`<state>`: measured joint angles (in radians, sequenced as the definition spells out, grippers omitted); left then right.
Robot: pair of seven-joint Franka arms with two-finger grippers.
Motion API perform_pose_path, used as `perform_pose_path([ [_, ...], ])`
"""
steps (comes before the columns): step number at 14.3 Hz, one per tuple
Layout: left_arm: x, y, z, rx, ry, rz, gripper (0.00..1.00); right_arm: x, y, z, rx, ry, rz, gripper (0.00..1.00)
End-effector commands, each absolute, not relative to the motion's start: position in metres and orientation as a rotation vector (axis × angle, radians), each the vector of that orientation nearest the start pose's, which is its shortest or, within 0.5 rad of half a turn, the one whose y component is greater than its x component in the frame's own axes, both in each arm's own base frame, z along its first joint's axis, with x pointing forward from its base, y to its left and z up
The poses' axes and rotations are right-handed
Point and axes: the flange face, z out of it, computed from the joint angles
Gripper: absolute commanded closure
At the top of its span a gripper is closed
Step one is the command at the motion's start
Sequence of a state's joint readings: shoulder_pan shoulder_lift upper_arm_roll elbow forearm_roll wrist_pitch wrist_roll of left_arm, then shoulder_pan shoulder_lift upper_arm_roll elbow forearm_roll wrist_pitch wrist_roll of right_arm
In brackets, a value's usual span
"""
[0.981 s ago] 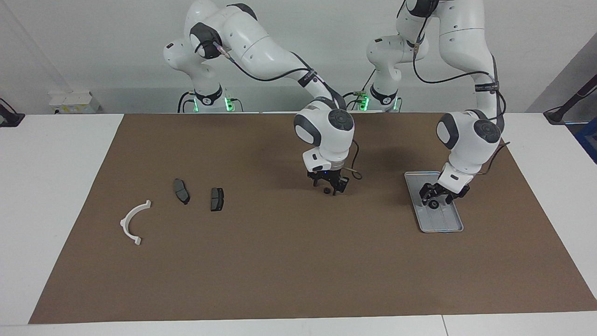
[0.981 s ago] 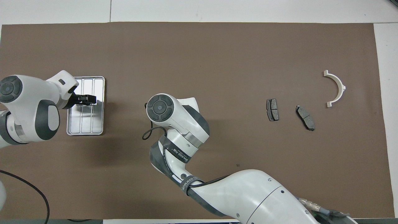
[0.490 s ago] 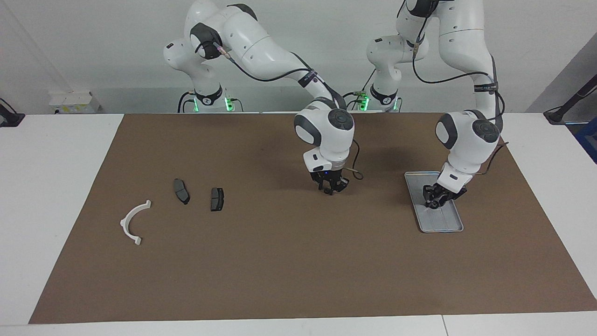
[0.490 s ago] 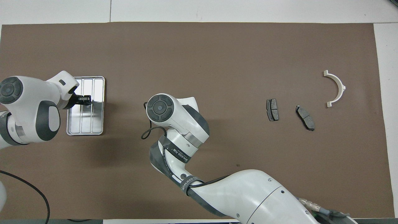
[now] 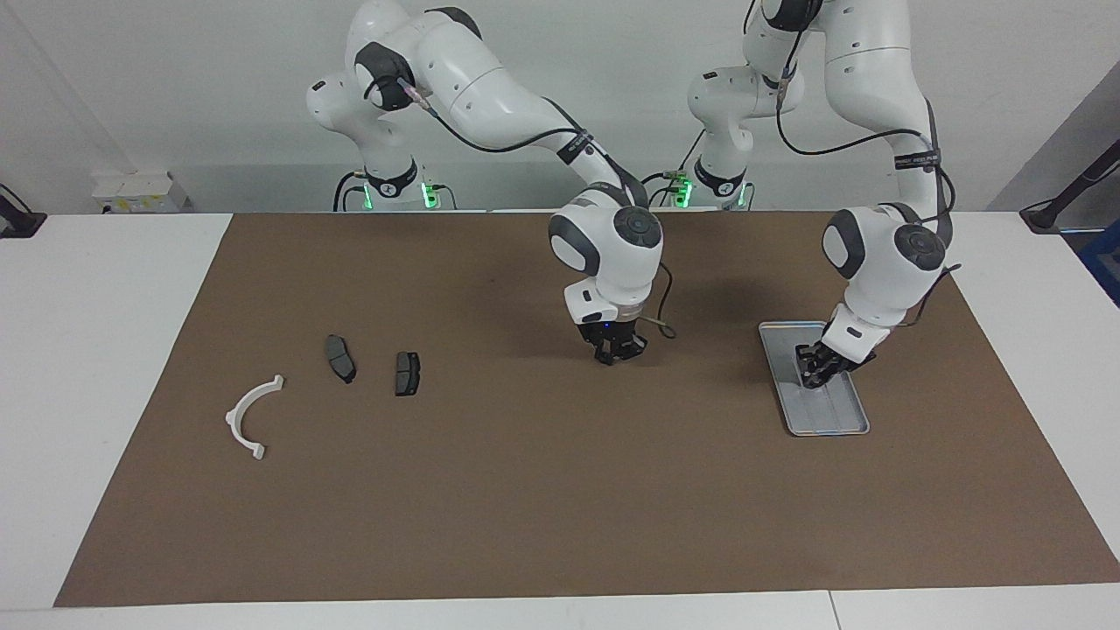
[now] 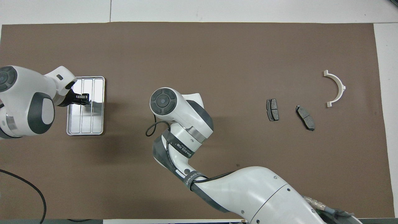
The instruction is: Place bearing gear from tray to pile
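The silver-grey tray (image 5: 827, 422) lies toward the left arm's end of the mat; it also shows in the overhead view (image 6: 85, 127). My left gripper (image 5: 814, 378) is low in the tray, fingers shut on a small dark bearing gear that is mostly hidden between them; the overhead view shows this gripper too (image 6: 84, 99). My right gripper (image 5: 614, 357) hangs just above the mat's middle, shut on another small dark bearing gear. The pile lies toward the right arm's end: a white bracket (image 5: 233, 415) and two brake pads (image 5: 340, 358) (image 5: 407, 374).
A brown mat (image 5: 525, 507) covers the table. In the overhead view the right arm's wrist (image 6: 174, 109) hides its own gripper. The bracket (image 6: 340, 85) and the pads (image 6: 272, 109) (image 6: 305, 117) lie loose and apart.
Both grippers were open around a small dark gear one second ago and have shut on it. The right gripper has shifted slightly over the mat.
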<state>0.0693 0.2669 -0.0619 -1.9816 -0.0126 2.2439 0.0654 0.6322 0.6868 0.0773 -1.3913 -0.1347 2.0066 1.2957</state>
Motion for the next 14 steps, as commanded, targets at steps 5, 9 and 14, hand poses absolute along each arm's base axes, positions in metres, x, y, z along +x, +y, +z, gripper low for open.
perform_pose_path([
  [5, 0.623, -0.049, 0.468, -3.196, 0.043, 0.157, 1.00, 0.667, 0.221, 0.410, -3.259, 0.236, 0.116, 1.00],
  [9, 0.591, -0.208, 0.466, -3.131, -0.117, 0.103, 1.00, 0.698, 0.105, 0.410, -3.227, -0.109, 0.091, 1.00],
  [14, 0.525, -0.339, 0.433, -3.171, -0.103, -0.009, 1.00, 0.702, 0.044, 0.363, -3.206, -0.215, 0.020, 1.00],
])
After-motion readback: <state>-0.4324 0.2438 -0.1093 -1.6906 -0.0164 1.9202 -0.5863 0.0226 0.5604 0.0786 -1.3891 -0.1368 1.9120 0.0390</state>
